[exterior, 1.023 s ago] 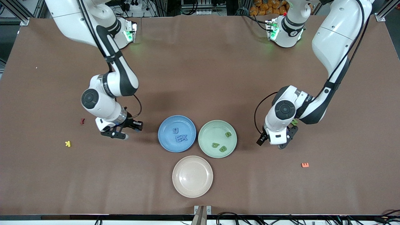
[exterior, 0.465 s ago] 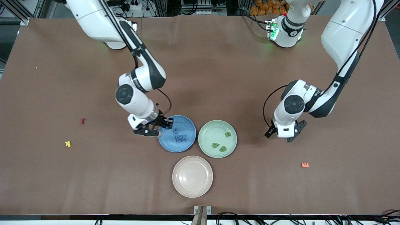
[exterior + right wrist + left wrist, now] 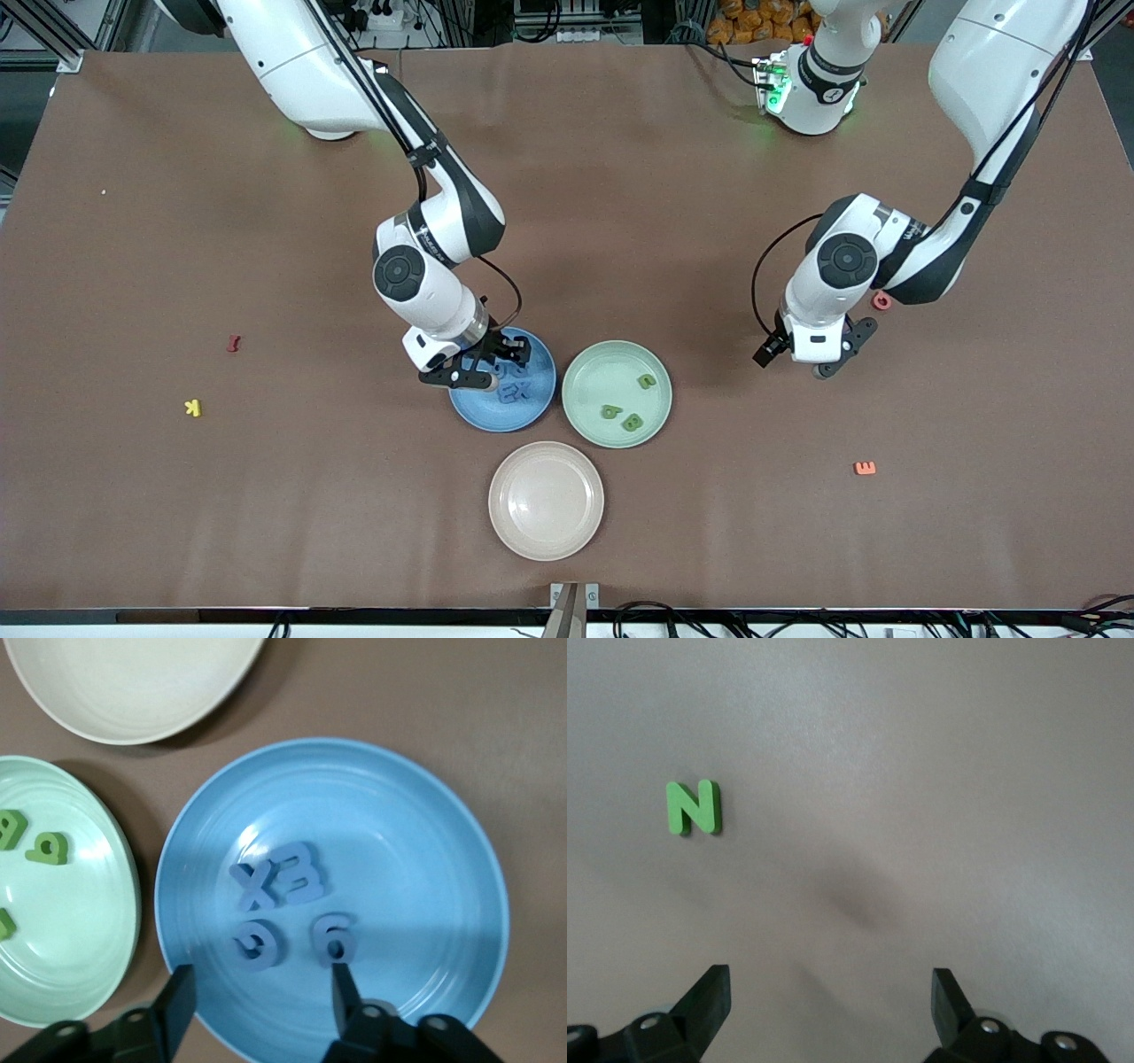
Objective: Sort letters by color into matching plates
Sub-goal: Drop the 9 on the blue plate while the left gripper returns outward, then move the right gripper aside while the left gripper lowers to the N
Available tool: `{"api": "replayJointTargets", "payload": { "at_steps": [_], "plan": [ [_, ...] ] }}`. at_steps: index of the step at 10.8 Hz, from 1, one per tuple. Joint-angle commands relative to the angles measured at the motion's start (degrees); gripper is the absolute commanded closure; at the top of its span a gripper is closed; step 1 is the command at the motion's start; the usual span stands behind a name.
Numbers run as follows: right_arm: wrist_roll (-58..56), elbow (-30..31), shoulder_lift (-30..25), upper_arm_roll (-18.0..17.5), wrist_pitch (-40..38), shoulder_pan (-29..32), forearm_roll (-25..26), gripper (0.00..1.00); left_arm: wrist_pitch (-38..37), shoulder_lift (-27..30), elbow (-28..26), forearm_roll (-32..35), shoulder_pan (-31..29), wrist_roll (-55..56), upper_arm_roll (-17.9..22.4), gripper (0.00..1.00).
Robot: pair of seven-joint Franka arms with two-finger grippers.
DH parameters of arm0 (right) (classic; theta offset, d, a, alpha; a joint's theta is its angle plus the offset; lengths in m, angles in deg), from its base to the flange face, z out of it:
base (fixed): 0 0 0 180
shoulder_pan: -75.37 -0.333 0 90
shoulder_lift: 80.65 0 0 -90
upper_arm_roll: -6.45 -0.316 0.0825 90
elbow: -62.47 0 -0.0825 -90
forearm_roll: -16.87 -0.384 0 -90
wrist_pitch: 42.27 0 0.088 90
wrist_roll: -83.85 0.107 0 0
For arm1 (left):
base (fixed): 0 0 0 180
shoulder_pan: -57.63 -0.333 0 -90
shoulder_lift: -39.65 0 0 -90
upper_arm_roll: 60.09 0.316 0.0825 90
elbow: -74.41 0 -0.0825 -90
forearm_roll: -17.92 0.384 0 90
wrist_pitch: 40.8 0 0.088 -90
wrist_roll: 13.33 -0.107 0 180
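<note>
I'm hovering R gripper (image 3: 257, 1005) over blue plate (image 3: 425, 859), jaws apart, 4 blue letters (image 3: 276, 881) lying inside, L gripper (image 3: 831, 1005) waiting wide open nr green N (image 3: 694, 807)

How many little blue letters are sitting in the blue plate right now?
4, all in the blue plate: a cross touching an E, and two rounder letters, a G and a g, beside them.

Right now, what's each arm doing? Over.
Right gripper open over blue plate, four blue letters in it. Left gripper open over bare table, green N nearby. Nothing blocking.
</note>
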State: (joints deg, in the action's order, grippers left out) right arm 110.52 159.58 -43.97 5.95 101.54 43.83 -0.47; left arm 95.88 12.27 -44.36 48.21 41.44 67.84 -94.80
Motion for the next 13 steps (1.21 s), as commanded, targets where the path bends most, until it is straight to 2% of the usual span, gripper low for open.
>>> {"api": "replayJointTargets", "payload": {
  "at_steps": [1, 4, 5, 8, 10, 11, 13],
  "plan": [
    [-15.37, -1.14, -0.47, 2.77, -3.78, 1.57, 0.81, 0.0, 0.87, 2.68, -1.31, 1.52, -3.22, 0.74, -1.59, 0.0],
    [-29.16, -1.23, -1.7, 6.11, -5.9, 6.39, 0.81, 0.0, 0.79, 2.24, 2.22, 1.44, -5.15, -0.83, -1.58, 0.0],
    [-33.65, -1.57, -1.79, 8.21, -6.52, 7.45, 0.55, 0.0, 0.79, 2.33, 2.13, 1.17, -6.82, -3.19, -1.59, 0.0],
    [-47.45, -2.28, -2.67, 9.55, -8.01, 14.56, 0.64, 0.0, 0.61, 1.81, 1.78, 0.82, -9.64, -5.23, -1.59, 0.0],
    [-52.83, -3.5, -3.54, 12.79, -11.25, 16.76, 0.81, 0.0, 0.61, 1.98, 1.08, -0.92, -9.56, -5.58, -0.98, 0.0],
    [-55.99, -3.6, -4.5, 12.89, -12.92, 18.95, 0.99, 0.0, 0.61, 2.59, 0.03, -1.98, -8.6, -5.93, 0.94, 0.0],
    [-62.68, -2.9, -7.13, 13.68, -16.6, 22.04, 1.08, 0.0, 0.61, 4.78, -2.43, -6.1, -2.91, -8.03, 7.69, 0.0]
  ]
}}
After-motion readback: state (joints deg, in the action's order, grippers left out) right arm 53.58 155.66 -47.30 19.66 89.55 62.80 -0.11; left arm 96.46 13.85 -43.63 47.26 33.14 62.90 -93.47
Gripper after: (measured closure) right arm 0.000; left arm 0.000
